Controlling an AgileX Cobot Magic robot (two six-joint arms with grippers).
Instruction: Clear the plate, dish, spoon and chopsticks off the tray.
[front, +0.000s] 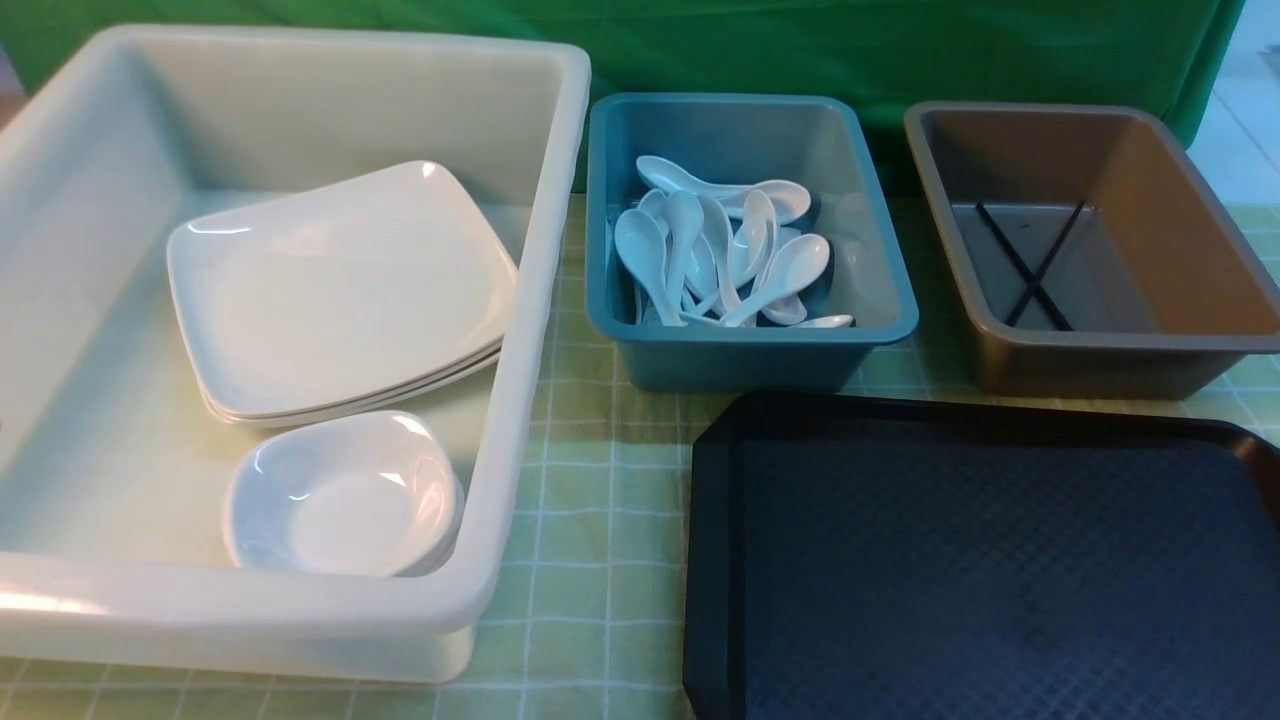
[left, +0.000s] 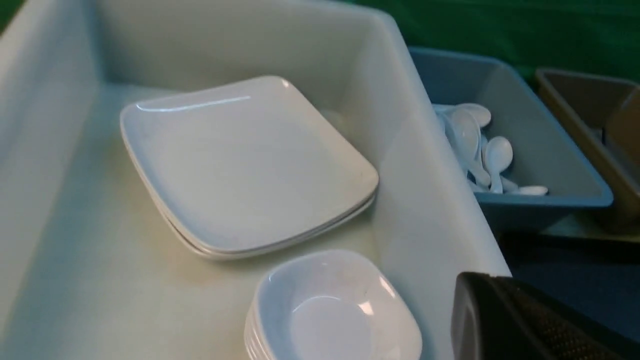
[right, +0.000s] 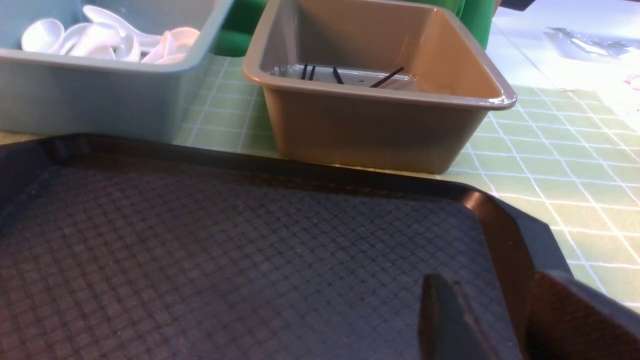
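Hovering over the tray, right claw gapes empty; left claw's shut and empty

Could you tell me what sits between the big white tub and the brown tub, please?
The blue tub, holding white spoons, stands between the white tub and brown tub; the front view shows it.

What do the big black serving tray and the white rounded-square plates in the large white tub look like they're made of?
The black textured serving tray looks like moulded plastic: matte, fine woven-pattern surface, smooth raised rim. The white rounded-square plates show sharp glossy highlights, so glazed ceramic or melamine; the look alone cannot settle which.
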